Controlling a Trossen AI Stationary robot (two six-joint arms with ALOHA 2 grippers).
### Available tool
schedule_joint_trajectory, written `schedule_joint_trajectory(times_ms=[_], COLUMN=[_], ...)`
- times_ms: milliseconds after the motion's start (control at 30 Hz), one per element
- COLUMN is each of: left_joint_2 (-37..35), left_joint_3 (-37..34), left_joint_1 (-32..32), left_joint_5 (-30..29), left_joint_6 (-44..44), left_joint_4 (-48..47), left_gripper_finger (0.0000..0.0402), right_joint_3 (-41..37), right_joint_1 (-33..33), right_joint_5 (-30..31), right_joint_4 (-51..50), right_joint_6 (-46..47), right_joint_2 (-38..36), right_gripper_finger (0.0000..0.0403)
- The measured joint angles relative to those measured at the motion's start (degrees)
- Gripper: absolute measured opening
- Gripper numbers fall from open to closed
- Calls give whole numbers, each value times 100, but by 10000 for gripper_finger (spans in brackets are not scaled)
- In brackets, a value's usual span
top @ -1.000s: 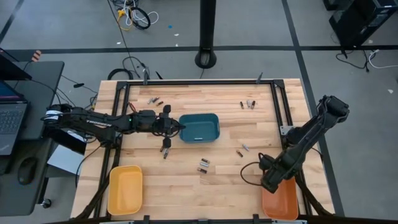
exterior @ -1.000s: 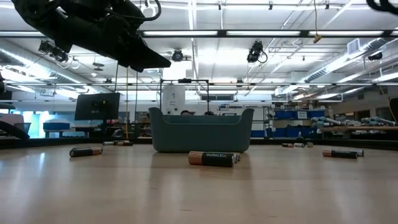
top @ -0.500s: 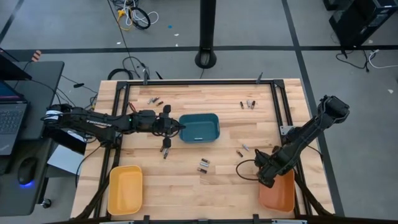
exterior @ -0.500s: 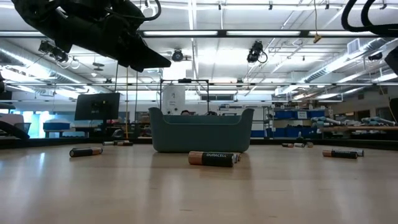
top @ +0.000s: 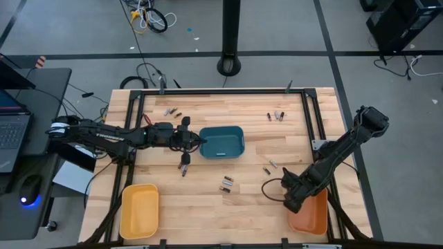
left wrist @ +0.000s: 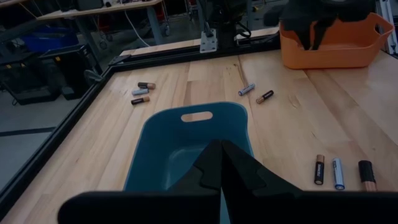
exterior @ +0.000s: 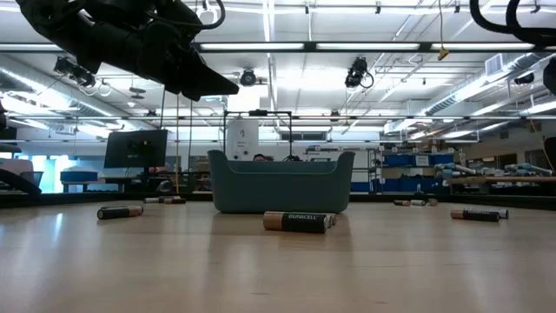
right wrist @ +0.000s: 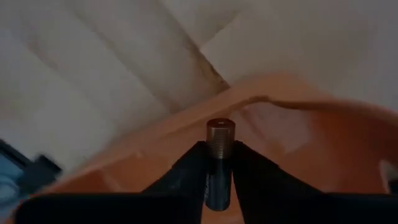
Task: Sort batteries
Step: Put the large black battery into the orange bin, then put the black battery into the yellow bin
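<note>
My right gripper (top: 289,200) points steeply down over the left rim of the orange tray (top: 311,216), shut on one dark battery (right wrist: 219,134). My left gripper (left wrist: 221,163) is shut and holds nothing. It hangs above the left end of the teal tray (top: 223,142), well clear of it in the low view (exterior: 204,83). Loose batteries lie on their sides on the wooden table: a group (top: 226,183) near the middle, a pair (top: 268,167) to its right, and others at the far left (top: 171,111) and far right (top: 277,115). My right gripper pinches the battery's round side (right wrist: 217,163) between its two fingers. The battery lies along the fingers, and its flat end (right wrist: 220,126) sticks out past their tips. The fingers come from above, and the battery hangs clear over the orange tray's rim (right wrist: 261,99).
A yellow tray (top: 138,211) stands at the near left corner. A black frame (top: 304,111) runs round the tabletop. More batteries (top: 184,166) lie just under the left arm's wrist. A group of loose batteries lies between the teal tray and the near edge.
My right gripper has swung a little toward the table's left, coming over the orange tray's left rim, and has tipped further.
</note>
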Motion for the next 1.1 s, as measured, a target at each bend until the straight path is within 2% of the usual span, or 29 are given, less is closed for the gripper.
schedule_joint_trajectory(times_ms=[167,300,433,600,633,800,967,1100], left_joint_2=[0,0,0,0,0,0,0,0], left_joint_3=[0,0,0,0,0,2,2,2], left_joint_1=[0,0,0,0,0,0,0,0], left_joint_5=[0,0,0,0,0,0,0,0], left_joint_6=[-33,-40,-38,-38,-38,-38,-36,-34], left_joint_4=[-10,-10,-9,-8,-8,-15,-69,-69], left_gripper_finger=[10,10,10,10,10,10,10,10], right_joint_3=[0,23,378,557,542,442,433,433], right_joint_1=[129,204,275,306,302,185,35,-46], right_joint_5=[-23,-89,-107,233,292,261,17,-106], right_joint_4=[436,831,598,907,955,973,1350,1569], right_joint_6=[428,441,334,-112,-193,-466,-1281,-1481], right_joint_2=[-2,-2,-2,-4,-1,266,579,601], right_gripper_finger=[161,176,132,23,13,25,8,14])
